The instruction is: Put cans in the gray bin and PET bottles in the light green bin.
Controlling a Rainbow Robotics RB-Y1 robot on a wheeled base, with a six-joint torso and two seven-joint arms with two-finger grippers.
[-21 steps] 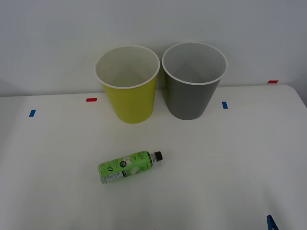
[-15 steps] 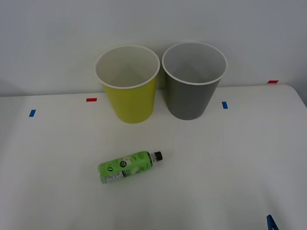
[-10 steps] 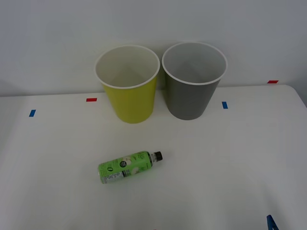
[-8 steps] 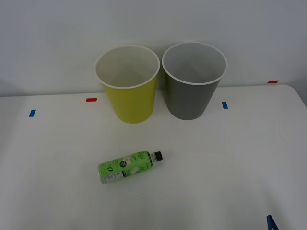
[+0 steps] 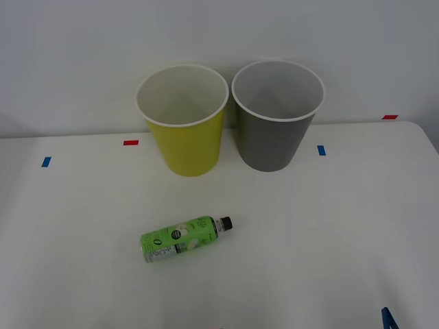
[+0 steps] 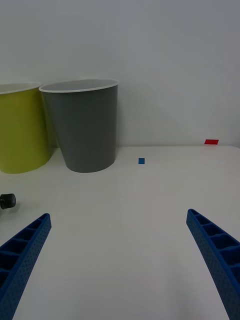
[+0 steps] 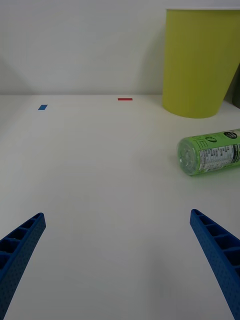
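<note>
The small clear plastic PET bottle [image 5: 184,238] with its bright green and white label and black screw cap is lying on its side out in the open on our white table [image 5: 329,233], cap end pointing toward the robot's right and a bit toward the bins. The tall round yellow-green plastic bin [image 5: 183,121] sits just beyond it against the wall, with the matching tall gray plastic bin [image 5: 276,115] right beside it, rims nearly touching, so the drop should be a short carry straight ahead.

Both arms are hanging back near the table's front edge. Our left gripper [image 7: 120,265] has its blue ribbed fingers spread wide with nothing in them, bottle close ahead and off to one side. Our right gripper [image 6: 120,260] is spread wide too, empty.

Loads of bare table all round the bottle, so we'd guess the left arm has the easier reach. Being round, it could roll if nudged.
</note>
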